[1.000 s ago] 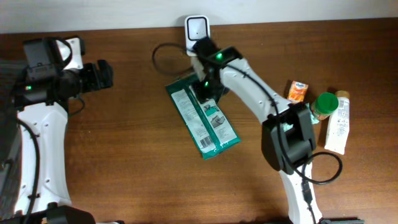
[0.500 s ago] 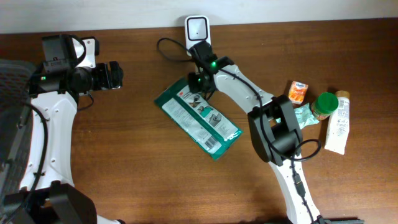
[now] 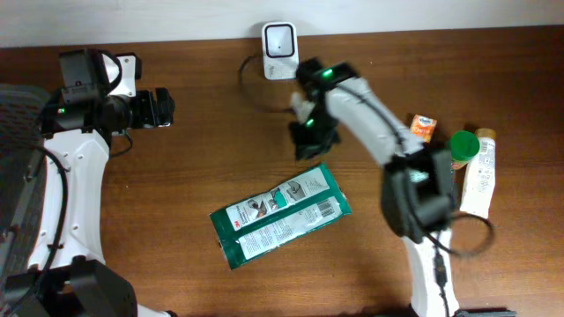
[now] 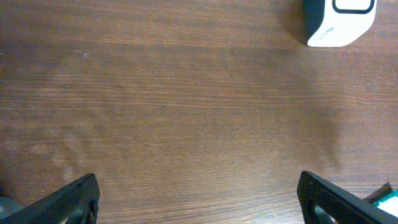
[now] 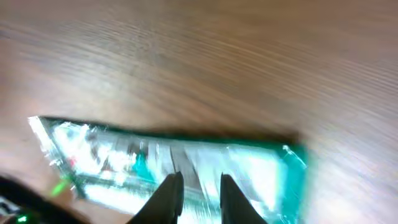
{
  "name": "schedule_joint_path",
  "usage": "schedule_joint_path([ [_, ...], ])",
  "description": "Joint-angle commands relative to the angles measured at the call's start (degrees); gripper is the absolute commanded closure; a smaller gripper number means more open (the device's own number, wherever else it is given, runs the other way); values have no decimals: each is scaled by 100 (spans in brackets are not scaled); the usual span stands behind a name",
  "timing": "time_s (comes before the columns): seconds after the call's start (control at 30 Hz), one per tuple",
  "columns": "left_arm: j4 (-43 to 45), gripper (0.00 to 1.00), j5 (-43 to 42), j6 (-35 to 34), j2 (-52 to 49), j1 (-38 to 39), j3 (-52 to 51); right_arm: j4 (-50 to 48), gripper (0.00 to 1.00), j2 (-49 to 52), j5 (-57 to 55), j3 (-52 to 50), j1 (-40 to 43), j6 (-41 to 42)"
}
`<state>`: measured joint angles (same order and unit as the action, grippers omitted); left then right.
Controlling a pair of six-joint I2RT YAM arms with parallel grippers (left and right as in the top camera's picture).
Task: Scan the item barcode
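The item, a green foil packet (image 3: 278,217), lies flat on the wooden table with its white printed label and barcode facing up. In the right wrist view the packet (image 5: 124,165) is blurred below the fingers. My right gripper (image 3: 308,139) hovers just beyond the packet's far edge, apart from it. Its jaws stand a narrow gap apart with nothing between them (image 5: 200,196). The white scanner (image 3: 278,40) stands at the table's far edge and also shows in the left wrist view as the scanner (image 4: 339,22). My left gripper (image 3: 159,107) is wide open and empty at the far left (image 4: 199,202).
At the right stand an orange pouch (image 3: 422,129), a green-lidded jar (image 3: 460,150) and a white tube (image 3: 480,176). My right gripper's black cable (image 3: 254,84) loops over the table beside it. A dark chair (image 3: 13,176) sits off the left edge.
The green packet left my right gripper and swung down to the front, now lying crosswise. My right gripper moved toward the front, away from the scanner. The left arm moved slightly right and down.
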<state>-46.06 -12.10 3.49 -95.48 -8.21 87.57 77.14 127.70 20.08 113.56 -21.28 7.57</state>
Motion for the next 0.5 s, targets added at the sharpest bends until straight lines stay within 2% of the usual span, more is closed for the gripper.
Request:
schedule_joint_path([
  [0.0, 9, 1, -11, 96, -42, -9, 59, 811, 80, -1121, -424, 48, 428, -31],
  [0.13, 9, 1, -11, 96, -42, -11, 59, 1351, 82, -1847, -767, 44, 269, -83],
  [0.23, 13, 1, -11, 96, -42, -9, 59, 1357, 82, -2588, -1366, -341, -61, 407],
  [0.33, 37, 1, -11, 94, -42, -9, 59, 435, 81, -3086, -1176, -1803, -446, 894],
  [0.47, 83, 1, -11, 96, -42, -9, 59, -1440, 83, -3045, -247, -3781, -570, 1552],
])
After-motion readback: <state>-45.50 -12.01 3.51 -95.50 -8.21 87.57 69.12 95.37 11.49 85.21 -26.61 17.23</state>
